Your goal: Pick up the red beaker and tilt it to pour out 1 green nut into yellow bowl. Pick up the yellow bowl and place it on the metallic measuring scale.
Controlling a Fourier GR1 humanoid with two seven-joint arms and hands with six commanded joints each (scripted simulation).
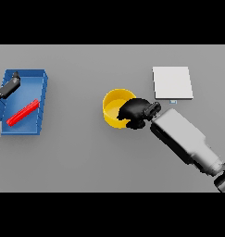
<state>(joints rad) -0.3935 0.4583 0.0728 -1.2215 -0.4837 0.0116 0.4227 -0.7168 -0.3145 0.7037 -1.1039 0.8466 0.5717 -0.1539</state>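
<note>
While our right hand (134,113) sits at the near-right rim of the yellow bowl (115,107), its dark fingers look curled over that rim and clamped on it, so we judge the bowl-moving step to be the one in hand; whether a green nut lies inside the bowl we cannot tell, since none shows on the yellow floor that is visible. What the coming move turns on is the line from bowl to scale; the metallic measuring scale (172,82) lies up and to the right of the bowl, farther from us, near but not touching it, and it sits just beyond our right forearm. That puts the scale on the right arm's own side; our right hand is plainly the nearer one, and the carry should be a short diagonal away from us and rightward, with a lift to clear the plate's edge. Our left hand (9,86) shows far off at the left edge, over the far corner of the blue tray (42,104); we cannot tell how its fingers stand. A red object (23,112), long and thin, lies slantwise in that tray, well apart from the bowl.
</note>
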